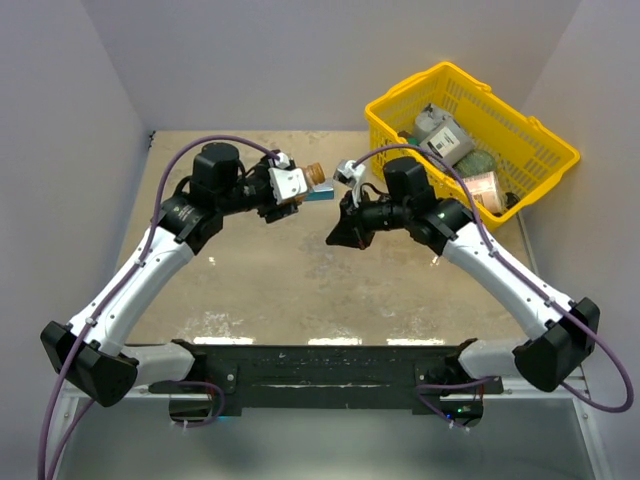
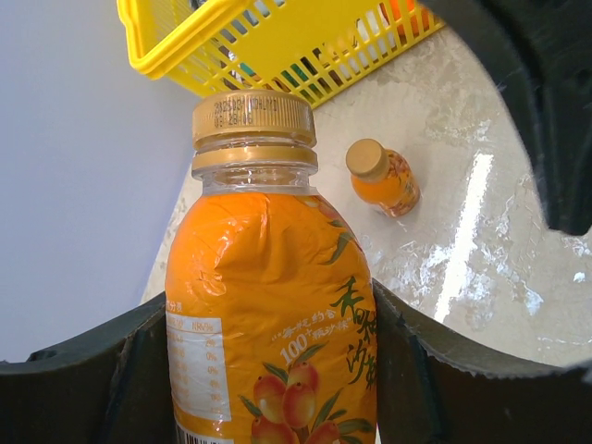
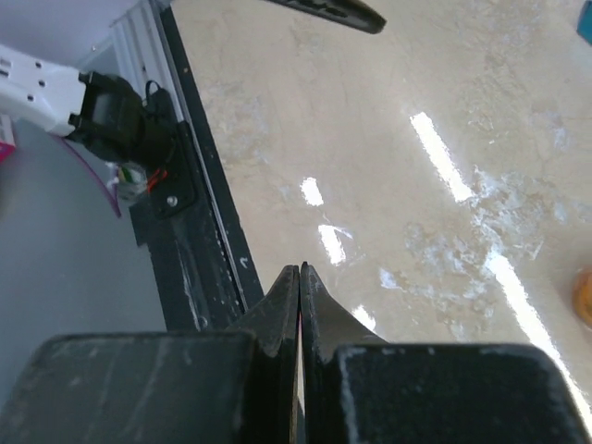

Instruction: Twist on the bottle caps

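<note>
My left gripper (image 2: 273,370) is shut on an orange bottle (image 2: 268,305) and holds its body between both fingers, above the table. A gold-brown cap (image 2: 252,118) sits on its neck. In the top view this bottle (image 1: 316,178) points toward the right arm. A second small orange bottle (image 2: 384,180) stands on the table beyond it, with its own cap (image 2: 365,157) on. My right gripper (image 3: 299,270) is shut and empty, above the middle of the table; in the top view it (image 1: 338,236) hangs just right of the held bottle.
A yellow basket (image 1: 470,110) with a box and other packages stands at the back right; its rim (image 2: 176,51) shows behind the held bottle. Grey walls close the left, back and right. The black front rail (image 3: 199,231) lies along the table's front edge.
</note>
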Controlling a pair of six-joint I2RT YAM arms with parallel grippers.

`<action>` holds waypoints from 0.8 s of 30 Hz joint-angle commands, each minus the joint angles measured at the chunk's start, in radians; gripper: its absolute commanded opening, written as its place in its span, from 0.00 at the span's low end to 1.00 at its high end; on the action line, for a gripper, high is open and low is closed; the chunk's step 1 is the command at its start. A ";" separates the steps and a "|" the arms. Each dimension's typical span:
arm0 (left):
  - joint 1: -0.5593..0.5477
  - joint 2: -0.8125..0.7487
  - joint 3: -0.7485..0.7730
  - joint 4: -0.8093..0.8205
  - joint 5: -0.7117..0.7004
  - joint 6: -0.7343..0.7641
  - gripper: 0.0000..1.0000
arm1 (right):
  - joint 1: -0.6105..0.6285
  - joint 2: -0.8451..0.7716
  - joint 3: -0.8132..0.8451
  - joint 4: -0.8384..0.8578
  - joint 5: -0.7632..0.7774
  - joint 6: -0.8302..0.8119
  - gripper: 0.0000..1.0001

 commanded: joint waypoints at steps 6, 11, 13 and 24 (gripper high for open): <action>0.031 -0.023 0.041 -0.014 0.129 0.085 0.00 | -0.049 -0.254 0.099 -0.215 0.069 -0.685 0.73; 0.031 0.032 0.138 -0.185 0.305 0.160 0.00 | -0.049 -0.350 0.015 -0.114 0.086 -1.160 0.89; 0.031 0.057 0.163 -0.236 0.359 0.191 0.00 | -0.049 -0.351 0.010 -0.098 0.065 -1.275 0.89; 0.031 0.109 0.264 -0.414 0.501 0.240 0.00 | -0.036 -0.336 -0.014 0.026 -0.058 -1.455 0.88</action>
